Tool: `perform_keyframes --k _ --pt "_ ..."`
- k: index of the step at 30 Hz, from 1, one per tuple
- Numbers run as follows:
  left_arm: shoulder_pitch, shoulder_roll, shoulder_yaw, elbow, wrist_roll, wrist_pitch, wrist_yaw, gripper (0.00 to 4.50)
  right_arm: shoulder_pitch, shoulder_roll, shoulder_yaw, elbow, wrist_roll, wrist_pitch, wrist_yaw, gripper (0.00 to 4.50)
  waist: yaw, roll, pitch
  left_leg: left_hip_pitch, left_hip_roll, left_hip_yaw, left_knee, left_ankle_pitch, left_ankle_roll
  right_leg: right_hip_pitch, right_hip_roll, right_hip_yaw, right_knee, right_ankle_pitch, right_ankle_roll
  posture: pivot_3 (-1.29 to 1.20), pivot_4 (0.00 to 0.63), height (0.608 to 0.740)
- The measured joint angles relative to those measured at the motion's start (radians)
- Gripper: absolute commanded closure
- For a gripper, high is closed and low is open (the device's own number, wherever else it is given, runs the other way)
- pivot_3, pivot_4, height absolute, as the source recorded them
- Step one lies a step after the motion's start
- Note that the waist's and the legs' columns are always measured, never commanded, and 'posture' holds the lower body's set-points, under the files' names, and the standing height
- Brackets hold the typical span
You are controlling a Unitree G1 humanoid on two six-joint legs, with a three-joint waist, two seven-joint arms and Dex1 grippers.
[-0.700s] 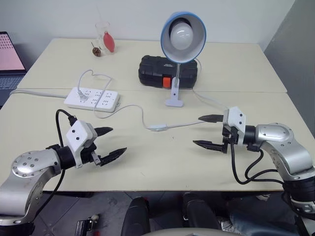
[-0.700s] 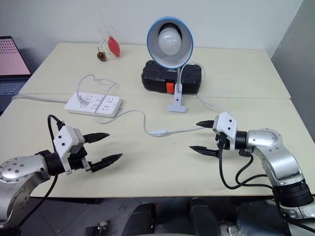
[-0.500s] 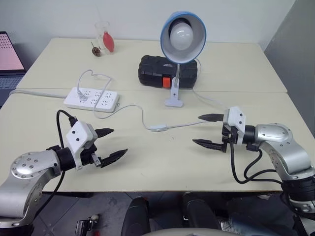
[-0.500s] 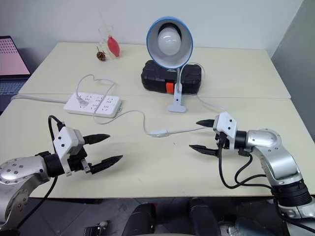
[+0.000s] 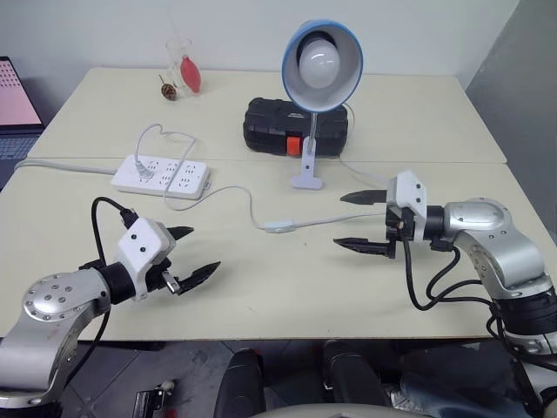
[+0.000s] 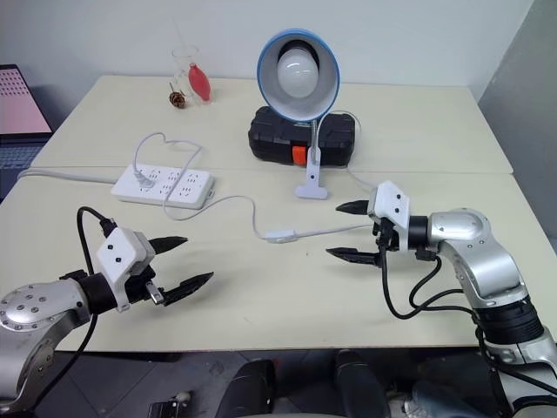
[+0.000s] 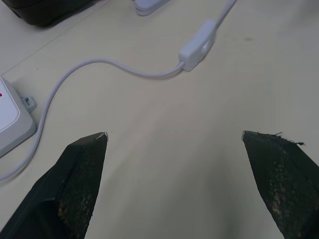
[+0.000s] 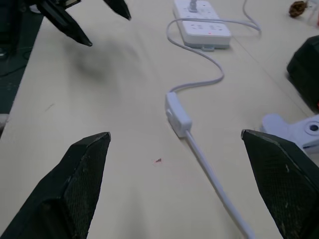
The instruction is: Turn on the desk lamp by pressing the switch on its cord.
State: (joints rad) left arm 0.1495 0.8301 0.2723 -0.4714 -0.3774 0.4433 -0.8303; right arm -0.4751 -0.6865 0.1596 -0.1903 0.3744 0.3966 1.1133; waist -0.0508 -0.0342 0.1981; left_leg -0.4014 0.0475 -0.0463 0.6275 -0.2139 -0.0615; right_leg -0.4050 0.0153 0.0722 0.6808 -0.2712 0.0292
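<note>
Beige table (image 5: pixel 261 287), glass (image 5: pixel 180 54) w/ red item, black case (image 5: pixel 277 126)

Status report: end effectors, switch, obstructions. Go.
Left end effector open, empty, above the table. Right end effector open, empty, facing the switch from its right. Switch untouched on the cord, lamp unlit. Nothing between either end effector and switch.

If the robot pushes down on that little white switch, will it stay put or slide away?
The switch looks small and light on a smooth table, so it may skid. Its thin cord curves loosely and probably won't hold it still.
</note>
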Motion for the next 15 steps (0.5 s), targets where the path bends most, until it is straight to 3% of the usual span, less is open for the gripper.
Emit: perform_keyframes --k 4,15 --pt "0.013 0.007 -0.006 0.010 -0.003 -0.003 -0.049 0.00 -0.063 0.019 0.059 0.020 -0.041 0.039 -0.008 0.08 -0.004 0.000 0.000 0.000 0.000 0.000 0.000 0.000 0.000 0.000 0.000 0.000 0.000 -0.001 -0.002 0.00 0.150 0.740" --pt "-0.005 0.008 -0.011 0.056 0.003 -0.040 -0.092 0.00 -0.222 0.209 0.225 0.225 -0.235 0.018 -0.112 0.08 -0.006 0.000 0.000 0.000 0.000 0.000 0.000 0.000 0.000 -0.001 0.000 0.000 0.000 0.000 -0.001 0.00 0.150 0.740"
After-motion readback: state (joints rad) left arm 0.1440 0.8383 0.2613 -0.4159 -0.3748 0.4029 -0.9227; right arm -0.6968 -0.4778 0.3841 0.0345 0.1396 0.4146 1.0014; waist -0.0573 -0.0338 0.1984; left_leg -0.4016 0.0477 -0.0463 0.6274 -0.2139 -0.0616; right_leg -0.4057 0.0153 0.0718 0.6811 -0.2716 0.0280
